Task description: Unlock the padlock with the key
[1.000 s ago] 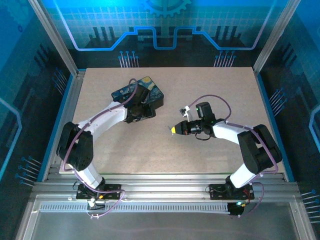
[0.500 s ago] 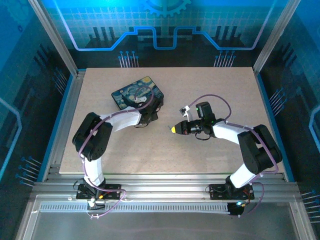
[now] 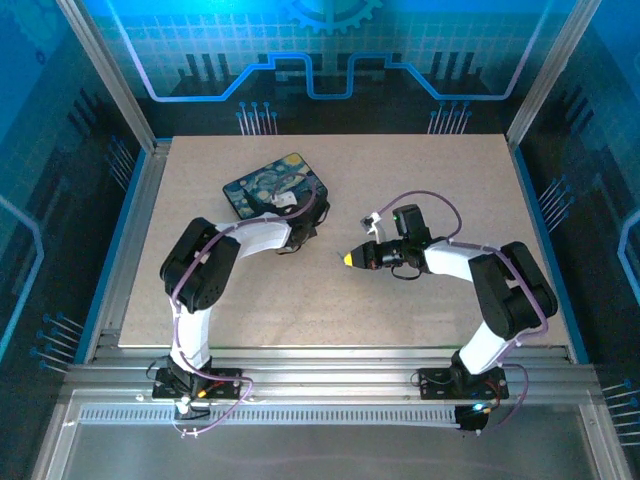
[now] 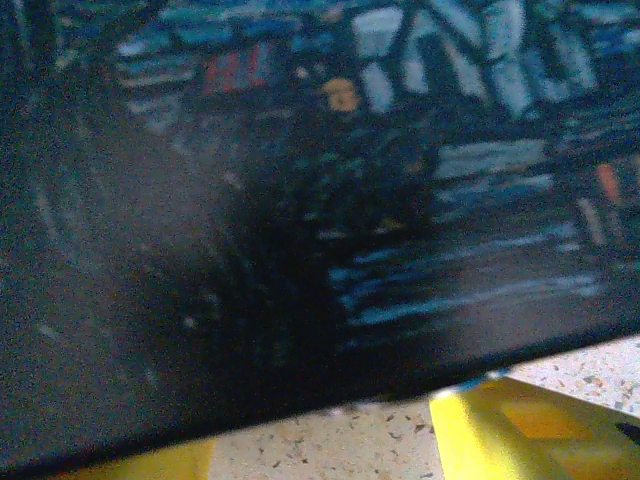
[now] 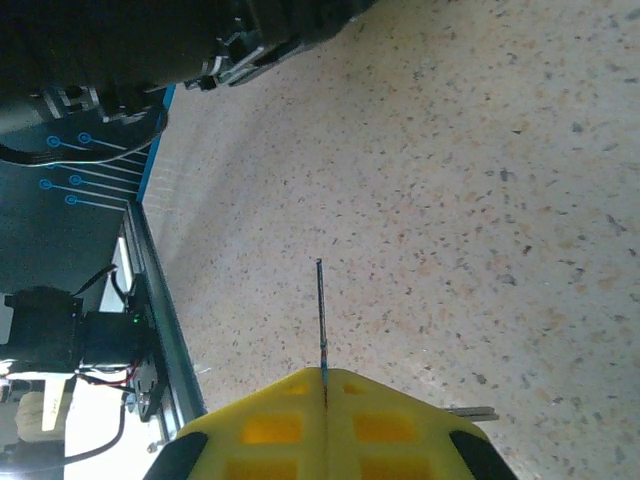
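My right gripper [image 3: 347, 258] hovers low over the middle of the table, its yellow fingers [image 5: 260, 430] shut on the key [image 5: 321, 320]. The key is a thin silvery blade seen edge-on, sticking straight out past the fingertips. My left gripper [image 3: 298, 228] sits at the near right side of the black box with the swirl-painted lid [image 3: 268, 188]. In the left wrist view the box's dark painted side [image 4: 300, 200] is right in front, with the yellow fingertips [image 4: 510, 430] wide apart on bare table. The padlock is hidden.
The speckled beige table [image 3: 430, 180] has metal rails along its left, right and near edges. The left arm's dark body [image 5: 120, 50] crosses the top of the right wrist view. A small silvery strip [image 5: 472, 411] pokes out beside the right fingers.
The left arm's elbow has swung forward and to the right, while its gripper stays at the box. The box has not shifted. The right gripper and key have hardly moved.
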Controlling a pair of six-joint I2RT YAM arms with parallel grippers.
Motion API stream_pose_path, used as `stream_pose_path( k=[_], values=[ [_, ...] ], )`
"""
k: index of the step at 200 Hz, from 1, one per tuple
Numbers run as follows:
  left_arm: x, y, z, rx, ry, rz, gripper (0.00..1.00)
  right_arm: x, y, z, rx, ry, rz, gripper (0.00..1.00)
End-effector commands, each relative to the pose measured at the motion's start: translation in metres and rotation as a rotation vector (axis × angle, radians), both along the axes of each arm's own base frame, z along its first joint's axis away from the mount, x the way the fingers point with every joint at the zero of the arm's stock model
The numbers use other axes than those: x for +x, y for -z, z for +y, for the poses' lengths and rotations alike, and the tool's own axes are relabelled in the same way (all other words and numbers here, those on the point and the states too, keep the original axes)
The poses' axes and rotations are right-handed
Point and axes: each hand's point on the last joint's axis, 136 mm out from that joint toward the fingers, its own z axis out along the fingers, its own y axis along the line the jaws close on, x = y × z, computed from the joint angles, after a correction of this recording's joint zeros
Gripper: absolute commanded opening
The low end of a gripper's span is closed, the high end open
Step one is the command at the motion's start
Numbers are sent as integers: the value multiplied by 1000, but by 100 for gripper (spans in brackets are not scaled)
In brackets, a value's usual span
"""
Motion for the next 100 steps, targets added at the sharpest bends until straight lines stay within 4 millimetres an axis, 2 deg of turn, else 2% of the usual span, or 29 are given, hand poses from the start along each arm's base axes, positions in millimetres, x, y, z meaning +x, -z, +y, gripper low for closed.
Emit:
stream_pose_path(
  k=[1, 19, 52, 86, 100],
  values=[
    [14, -12, -8, 4, -30, -58, 58, 8, -4, 1, 39, -21, -26, 0],
    [18, -10, -8, 12, -43, -51, 57, 10, -3, 1, 47, -23, -22, 0],
    [19, -14, -4, 48, -55, -54, 48, 12, -3, -2, 60, -23, -21, 0],
    [16, -16, 0, 85, -47, -31, 50, 16, -4, -4, 75, -24, -19, 0],
    [16, -18, 3, 101, -46, -34, 47, 18, -3, -4, 80, -24, -18, 0]
  ],
)
